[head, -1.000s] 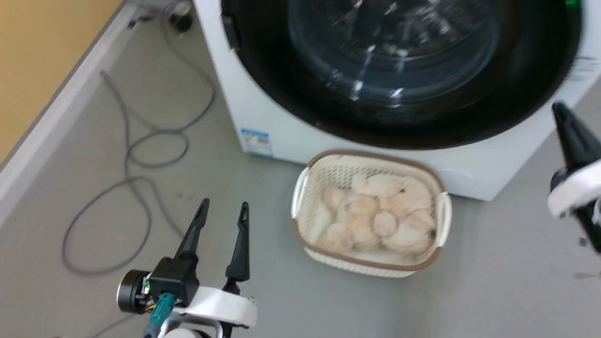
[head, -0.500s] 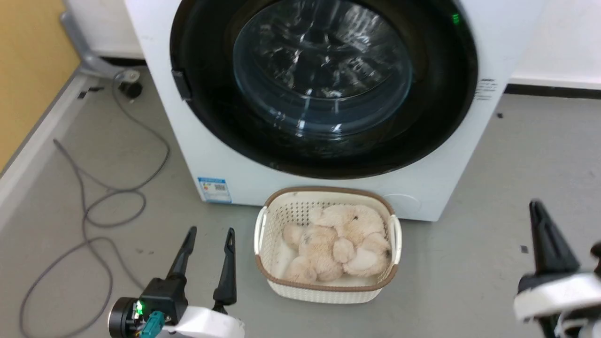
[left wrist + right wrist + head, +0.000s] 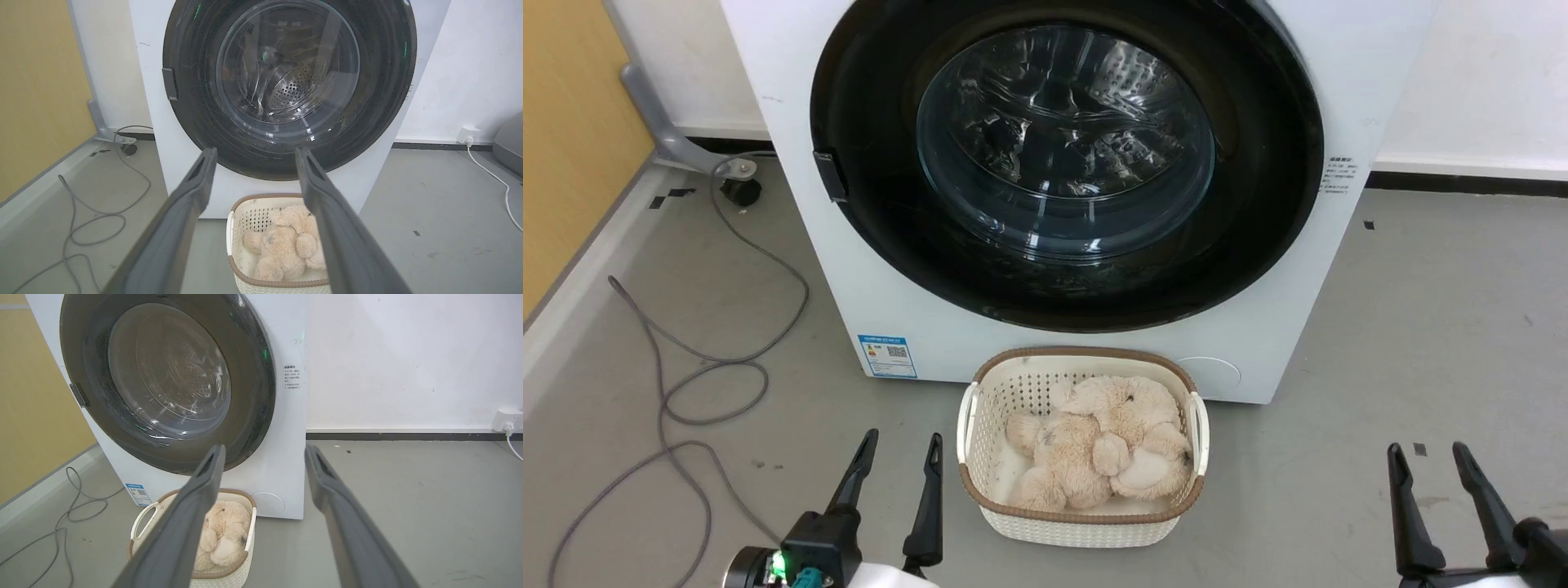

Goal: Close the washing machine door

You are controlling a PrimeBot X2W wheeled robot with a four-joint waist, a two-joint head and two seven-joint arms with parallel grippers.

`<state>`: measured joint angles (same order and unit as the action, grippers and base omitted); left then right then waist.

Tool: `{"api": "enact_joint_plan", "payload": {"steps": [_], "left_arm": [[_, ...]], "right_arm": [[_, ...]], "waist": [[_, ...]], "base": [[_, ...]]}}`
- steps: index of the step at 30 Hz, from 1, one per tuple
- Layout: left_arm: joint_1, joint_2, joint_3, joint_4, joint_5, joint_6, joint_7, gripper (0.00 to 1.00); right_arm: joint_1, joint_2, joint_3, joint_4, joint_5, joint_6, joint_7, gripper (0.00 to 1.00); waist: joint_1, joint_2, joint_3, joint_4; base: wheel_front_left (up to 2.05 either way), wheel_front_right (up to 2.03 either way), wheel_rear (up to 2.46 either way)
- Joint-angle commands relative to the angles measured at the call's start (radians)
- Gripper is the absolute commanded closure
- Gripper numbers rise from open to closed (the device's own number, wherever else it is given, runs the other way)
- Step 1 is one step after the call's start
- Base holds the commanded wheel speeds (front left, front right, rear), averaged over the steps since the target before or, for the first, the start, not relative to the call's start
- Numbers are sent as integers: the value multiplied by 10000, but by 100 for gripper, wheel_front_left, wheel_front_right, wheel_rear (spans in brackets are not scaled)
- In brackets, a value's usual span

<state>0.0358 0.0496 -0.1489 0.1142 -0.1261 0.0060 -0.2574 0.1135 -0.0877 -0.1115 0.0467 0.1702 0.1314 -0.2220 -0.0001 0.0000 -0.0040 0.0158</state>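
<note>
Head view puts the washing machine door (image 3: 1062, 163) seemingly flush at upper centre, left gripper (image 3: 903, 437) and right gripper (image 3: 1427, 449) spread empty below; unlatched, it might swing open.

Bright even light, sharp focus, glints on the washing machine door (image 3: 1066, 155)

I see a cream lattice basket (image 3: 1086, 531) with a brown rim on the grey floor (image 3: 1421, 327), and a beige plush toy (image 3: 1098, 445) curled up inside it. Left of the basket a grey cable (image 3: 768, 385) loops over the floor; farther left is a yellow wall panel (image 3: 564, 122). Well off to the basket's right, a white socket (image 3: 468, 134) sits low on the white wall (image 3: 461, 61), with a white cord (image 3: 495, 175) trailing from it.
</note>
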Motion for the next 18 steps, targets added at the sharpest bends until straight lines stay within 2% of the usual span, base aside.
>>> {"api": "enact_joint_plan", "payload": {"steps": [1,12,13,18], "left_arm": [[122,7,-26,-40,93,25,-43,0],[121,7,23,-66,-11,68,-44,0],[42,-2,9,-43,-89,78,18,100],[38,-2,17,-53,-76,81,43,100]], "right_arm": [[180,100,-18,-112,-92,-7,-18,0],[251,200,-33,-278,-86,-7,81,0],[103,152,-27,-213,-113,0,81,100],[86,154,-25,-215,-127,0,108,100]], "waist": [[1,0,-14,15],[1,0,-21,75],[1,0,-21,75],[1,0,-21,73]], "base": [[0,0,0],[0,0,0],[0,0,0],[0,0,0]]}}
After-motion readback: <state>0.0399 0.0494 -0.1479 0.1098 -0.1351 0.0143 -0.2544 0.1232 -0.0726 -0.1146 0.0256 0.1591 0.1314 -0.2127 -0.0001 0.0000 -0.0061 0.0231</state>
